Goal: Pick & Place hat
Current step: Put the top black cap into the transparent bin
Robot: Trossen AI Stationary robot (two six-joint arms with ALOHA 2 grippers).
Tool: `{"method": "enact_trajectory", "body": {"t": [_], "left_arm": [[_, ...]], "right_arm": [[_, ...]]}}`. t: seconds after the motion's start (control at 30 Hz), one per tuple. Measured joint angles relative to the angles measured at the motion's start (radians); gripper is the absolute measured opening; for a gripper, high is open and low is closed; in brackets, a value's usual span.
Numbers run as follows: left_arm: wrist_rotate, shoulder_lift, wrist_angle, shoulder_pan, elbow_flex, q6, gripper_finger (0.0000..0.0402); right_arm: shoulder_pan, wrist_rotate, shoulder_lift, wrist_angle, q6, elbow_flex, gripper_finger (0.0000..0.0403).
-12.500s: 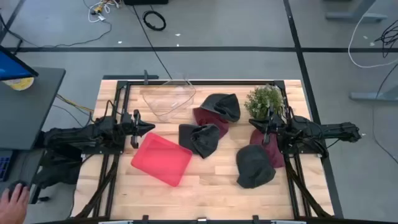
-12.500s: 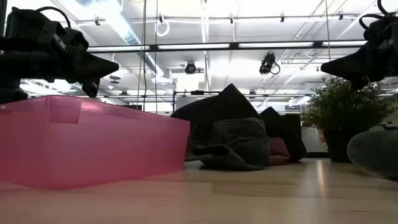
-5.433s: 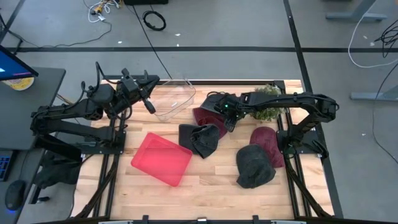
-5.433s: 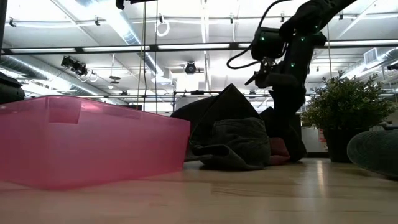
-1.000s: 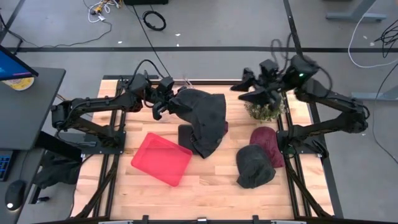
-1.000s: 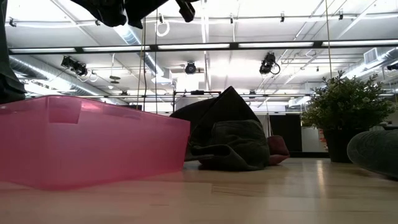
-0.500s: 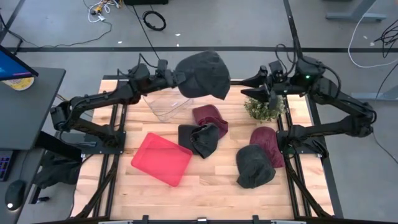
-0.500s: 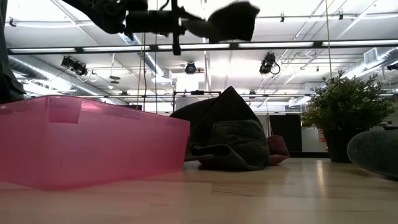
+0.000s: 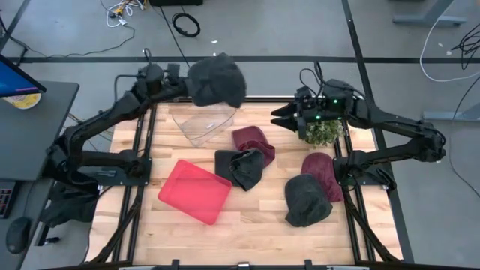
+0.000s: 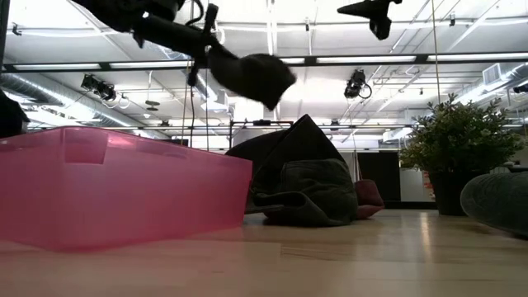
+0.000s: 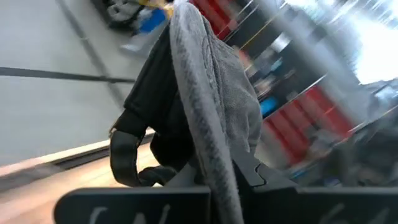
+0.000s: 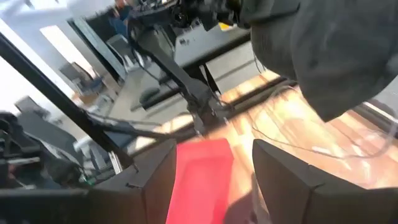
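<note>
Left pincer is up over the far left edge of the bench, clenched on a dark grey hat; the hat hangs in the air off the fingers, above the far rim of the clear bin. Low view has the same hat swung out high, well above everything on the bench. Left wrist view: hat fabric pinched edge-on between the fingers

On the bench, left to right: pink bin near the front left, tilted relative to the bench edges; clear bin behind it; a dark crumpled hat mid-bench, touching a maroon hat just behind it; another dark grey hat front right, butted against a second maroon hat; small potted plant at the far right

Right pincer is raised over the far right part of the bench, just beside the plant, pointing toward the left arm's hat, well apart from it. Fingers spread, released, nothing between them. Right wrist view shows both fingers apart with the pink bin seen between them below, and the held hat off ahead
</note>
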State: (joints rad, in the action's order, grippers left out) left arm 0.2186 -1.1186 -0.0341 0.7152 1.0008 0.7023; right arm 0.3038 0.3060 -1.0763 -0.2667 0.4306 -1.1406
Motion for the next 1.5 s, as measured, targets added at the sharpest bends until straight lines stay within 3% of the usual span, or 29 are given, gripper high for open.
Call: {"method": "enact_trajectory", "body": {"t": [0.13,0.27,0.4,0.57,0.73,1.0,1.3,1.5], "left_arm": [[0.024,0.023,-0.323,0.024,0.105,-0.275,0.0011],[-0.07,0.001,-0.633,0.019,0.262,-0.481,0.0011],[-0.157,-0.057,-0.818,0.015,0.403,-0.445,0.0011],[-0.172,-0.144,-0.969,0.017,0.536,-0.187,0.0011],[-0.183,-0.206,-0.969,0.017,0.534,-0.056,0.0011],[-0.21,-0.25,-0.921,0.022,0.39,0.049,0.0011],[-0.435,-0.255,-0.641,-0.093,0.281,0.184,0.0011],[-0.526,-0.288,-0.713,-0.194,0.268,0.231,0.0011]], "right_arm": [[-0.001,0.001,-0.001,0.15,0.039,0.061,0.0212],[0.0,0.0,-0.007,0.247,0.058,0.083,0.0212],[-0.001,0.0,-0.029,0.284,0.058,0.083,0.0212],[-0.001,0.0,-0.063,0.313,0.083,0.083,0.0212],[-0.004,0.0,-0.099,0.339,0.13,0.083,0.0212],[-0.035,-0.001,-0.116,0.343,0.127,0.084,0.0212],[-0.046,-0.001,-0.116,0.342,0.061,0.084,0.0212],[-0.046,-0.001,-0.116,0.342,0.05,0.084,0.0212]]}}
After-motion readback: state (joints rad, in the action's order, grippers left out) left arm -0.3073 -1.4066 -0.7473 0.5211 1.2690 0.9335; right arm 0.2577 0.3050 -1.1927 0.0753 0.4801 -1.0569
